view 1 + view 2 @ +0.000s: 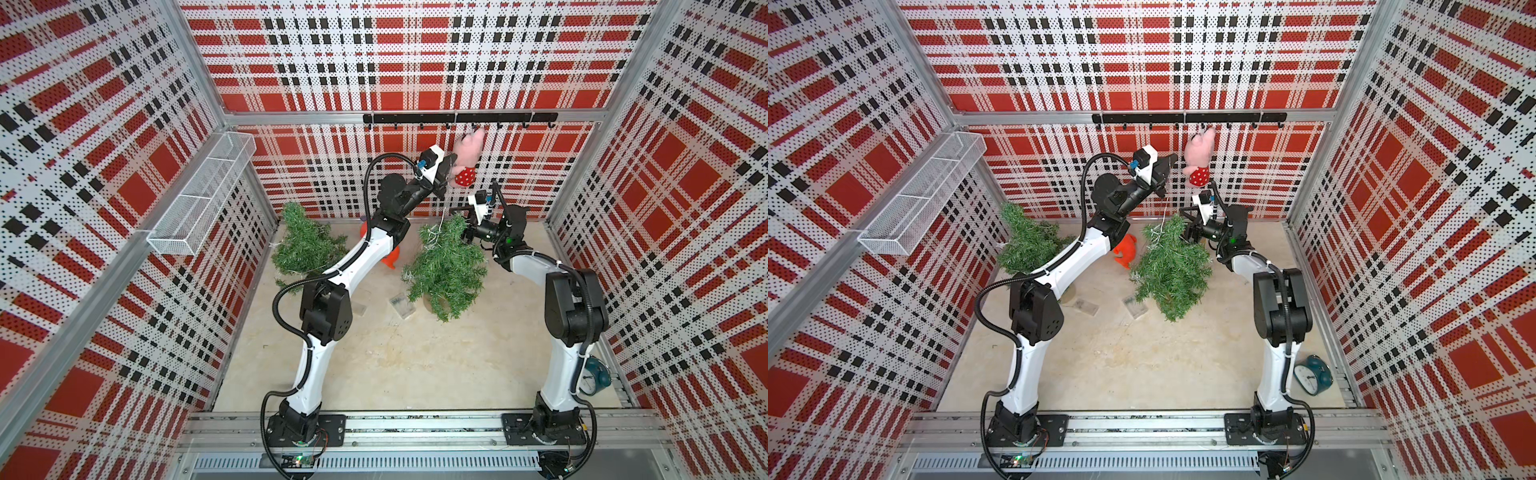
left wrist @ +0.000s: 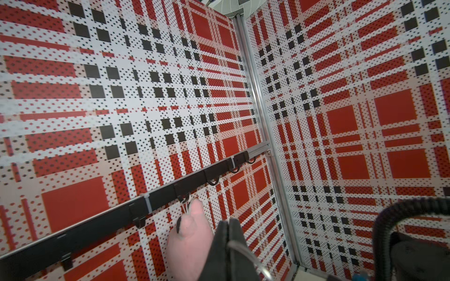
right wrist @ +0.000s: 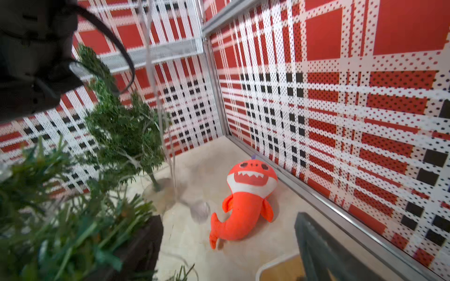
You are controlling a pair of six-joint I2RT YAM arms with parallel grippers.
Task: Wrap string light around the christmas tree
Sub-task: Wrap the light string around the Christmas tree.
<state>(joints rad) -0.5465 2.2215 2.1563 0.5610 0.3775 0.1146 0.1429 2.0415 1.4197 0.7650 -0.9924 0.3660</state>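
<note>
The christmas tree [image 1: 446, 270] [image 1: 1169, 270] stands mid-floor, leaning, with a pale bunch of string light [image 1: 430, 237] near its top. From there a thin strand [image 1: 444, 199] rises to my left gripper [image 1: 453, 157] [image 1: 1172, 158], held high beside the back wall. In the left wrist view that gripper [image 2: 229, 225] is shut on the string light wire [image 2: 241, 250]. My right gripper [image 1: 459, 224] [image 1: 1185, 224] stands open at the tree's top. In the right wrist view its fingers [image 3: 314, 243] hold nothing, with tree needles [image 3: 60, 219] at one side and a blurred strand [image 3: 158, 97] hanging ahead.
A second tree [image 1: 305, 245] [image 3: 124, 126] stands at the back left. An orange shark plush [image 3: 246, 202] [image 1: 1125, 251] lies between the trees. A pink plush [image 1: 467, 145] [image 2: 190, 243] hangs from the hook rail [image 1: 457, 118]. Clear packets [image 1: 401, 305], wire basket [image 1: 203, 187], teal clock [image 1: 1312, 374].
</note>
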